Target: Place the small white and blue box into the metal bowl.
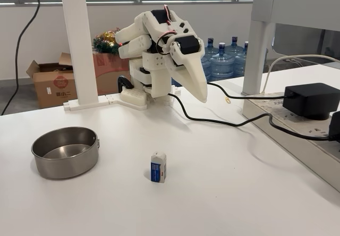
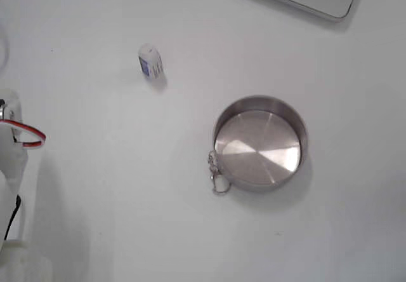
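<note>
The tiny upright white box with a blue front panel (image 1: pixel 158 167) stands on the white counter (image 1: pixel 223 193), apart from the empty round steel bowl (image 1: pixel 65 152). It looks light, stiff and tippable; pinch its flat sides. The white claw (image 1: pixel 201 95) hangs empty, jaws together.

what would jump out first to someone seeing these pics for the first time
The folded white arm at the back of the table, its gripper pointing down and holding nothing. Then the metal bowl, empty, at the left of the same fixed view, and the small white and blue box standing upright on the bare white table to the bowl's right, apart from it.
</note>
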You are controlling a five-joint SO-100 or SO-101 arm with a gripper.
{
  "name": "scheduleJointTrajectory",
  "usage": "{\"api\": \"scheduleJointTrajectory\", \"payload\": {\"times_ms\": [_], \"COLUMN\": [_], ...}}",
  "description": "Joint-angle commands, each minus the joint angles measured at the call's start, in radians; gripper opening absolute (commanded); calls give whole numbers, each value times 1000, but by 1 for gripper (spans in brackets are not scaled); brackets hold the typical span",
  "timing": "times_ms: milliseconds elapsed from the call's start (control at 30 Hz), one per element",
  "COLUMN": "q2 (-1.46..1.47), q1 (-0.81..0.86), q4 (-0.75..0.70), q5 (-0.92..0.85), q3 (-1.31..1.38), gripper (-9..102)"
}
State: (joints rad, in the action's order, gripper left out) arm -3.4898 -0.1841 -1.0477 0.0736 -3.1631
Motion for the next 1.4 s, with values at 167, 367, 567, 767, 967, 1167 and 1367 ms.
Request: {"api": "scheduleJointTrajectory", "payload": {"times_ms": [167, 367, 567, 767, 967, 1167, 1367], "q2": [-15, -15, -15, -15, -15, -15, 44], "q1": [0, 0, 0, 0, 0, 2, 2], "q4": [-6, -6, -6, -6, -6, -8, 3], "q5": [9, 9, 9, 9, 9, 9, 2], "q3": [-46, -46, -46, -46, -46, -46, -38], "gripper": [-4, -4, -4, -4, -4, -4, -4]}}
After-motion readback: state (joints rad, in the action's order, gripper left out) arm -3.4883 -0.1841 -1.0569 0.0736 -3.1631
